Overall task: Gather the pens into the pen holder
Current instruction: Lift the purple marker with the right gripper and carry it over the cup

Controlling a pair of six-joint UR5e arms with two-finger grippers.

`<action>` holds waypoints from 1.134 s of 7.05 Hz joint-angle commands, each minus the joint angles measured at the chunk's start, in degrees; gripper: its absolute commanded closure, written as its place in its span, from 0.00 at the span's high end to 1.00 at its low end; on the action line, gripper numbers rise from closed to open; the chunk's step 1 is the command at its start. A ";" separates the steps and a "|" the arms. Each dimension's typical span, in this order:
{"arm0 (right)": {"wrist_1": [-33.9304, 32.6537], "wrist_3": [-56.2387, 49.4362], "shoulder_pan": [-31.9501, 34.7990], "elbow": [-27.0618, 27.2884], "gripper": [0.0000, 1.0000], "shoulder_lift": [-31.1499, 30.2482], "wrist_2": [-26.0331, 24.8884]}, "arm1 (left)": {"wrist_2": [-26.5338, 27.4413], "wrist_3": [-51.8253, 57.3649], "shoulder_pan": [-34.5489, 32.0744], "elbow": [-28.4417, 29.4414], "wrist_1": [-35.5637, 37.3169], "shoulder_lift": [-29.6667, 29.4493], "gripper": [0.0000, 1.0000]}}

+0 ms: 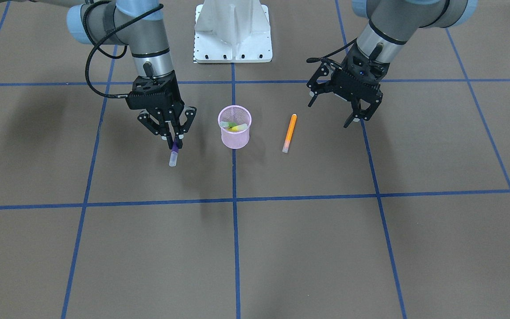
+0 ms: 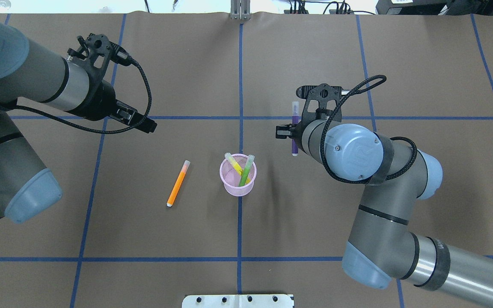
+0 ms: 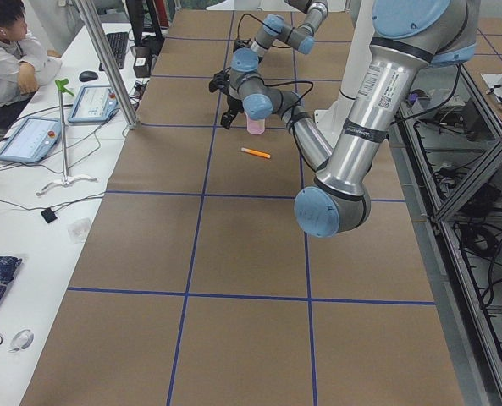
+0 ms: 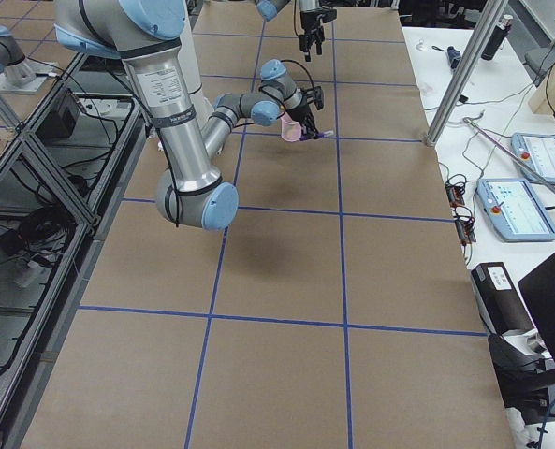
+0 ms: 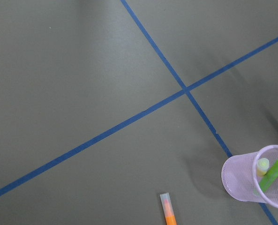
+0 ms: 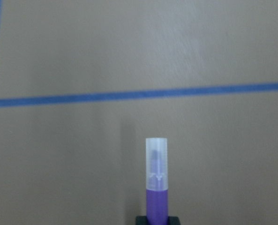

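Note:
The pink mesh pen holder (image 1: 234, 135) stands at the middle grid line, also in the overhead view (image 2: 238, 186). A green pen (image 2: 246, 171) and a yellow pen (image 2: 233, 163) lean inside it. The orange pen (image 1: 289, 133) lies flat on the table on the left arm's side of the cup (image 2: 178, 183). My right gripper (image 1: 176, 142) is shut on the purple pen (image 1: 174, 155), low over the table beside the cup; its pale cap points away from the robot (image 6: 156, 159). My left gripper (image 1: 332, 110) is open and empty, beyond the orange pen.
The white robot base (image 1: 233, 40) stands at the table's robot-side edge. Blue tape lines (image 1: 234, 200) grid the brown tabletop. A side desk with tablets (image 3: 30, 139) and a seated person (image 3: 5, 51) lies beyond the table's far edge.

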 commanded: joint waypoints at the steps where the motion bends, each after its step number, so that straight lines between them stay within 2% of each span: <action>1: 4.02 -2.98 -7.76 -0.47 0.00 3.63 -17.31 | -0.09 1.50 0.24 1.60 -0.07 -0.20 1.00; 3: 3.93 -2.90 -11.83 -4.40 0.00 7.32 -26.06 | -0.09 1.60 0.24 2.12 -0.24 -0.03 1.00; 4: 3.93 -2.90 -12.55 -7.91 0.00 10.13 -27.83 | -0.09 1.60 0.24 2.21 -0.25 -0.02 1.00; 6: 3.93 -2.81 -13.87 -9.53 0.00 10.25 -28.55 | -0.09 1.51 0.24 2.30 -0.25 0.24 1.00; 7: 3.85 -2.81 -14.57 -9.53 0.06 10.07 -28.55 | -0.09 1.51 0.24 2.30 -0.25 0.24 1.00; 8: 3.76 -2.20 -14.83 -9.61 0.61 9.98 -28.55 | -0.09 1.51 0.24 2.30 -0.25 0.24 1.00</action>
